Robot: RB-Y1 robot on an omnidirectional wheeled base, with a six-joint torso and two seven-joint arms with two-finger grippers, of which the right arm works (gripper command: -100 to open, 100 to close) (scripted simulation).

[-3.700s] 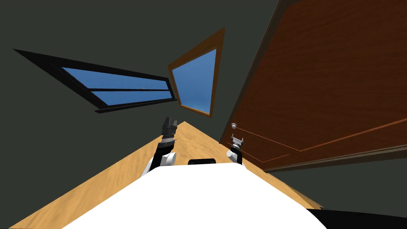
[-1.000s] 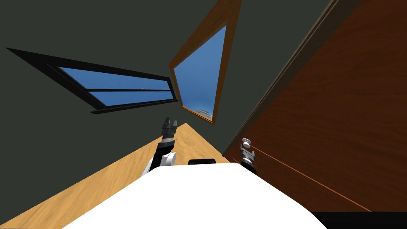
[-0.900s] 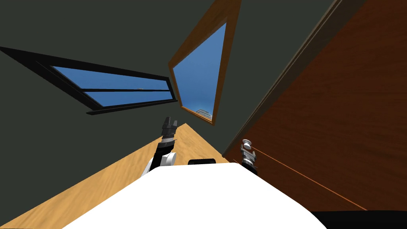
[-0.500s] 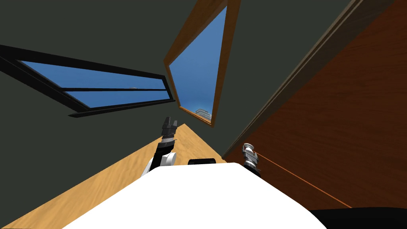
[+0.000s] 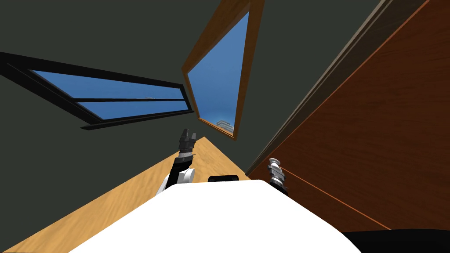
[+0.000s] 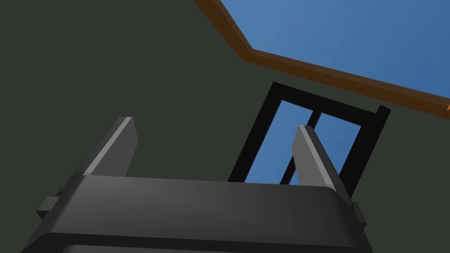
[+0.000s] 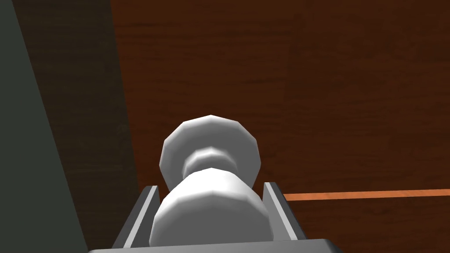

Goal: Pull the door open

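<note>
Right gripper (image 7: 212, 188) is now raised from below the knob (image 7: 210, 147) and clamped on its sides. Knob is set on the brown door (image 7: 329, 88), near its edge. Left gripper (image 6: 214, 125) is held spread, well apart from the door.

Right end effector (image 7: 212, 188), fingers (image 7: 143, 215) snug on both sides of the white knob (image 7: 210, 211) of the dark brown door (image 7: 334, 88).
</note>
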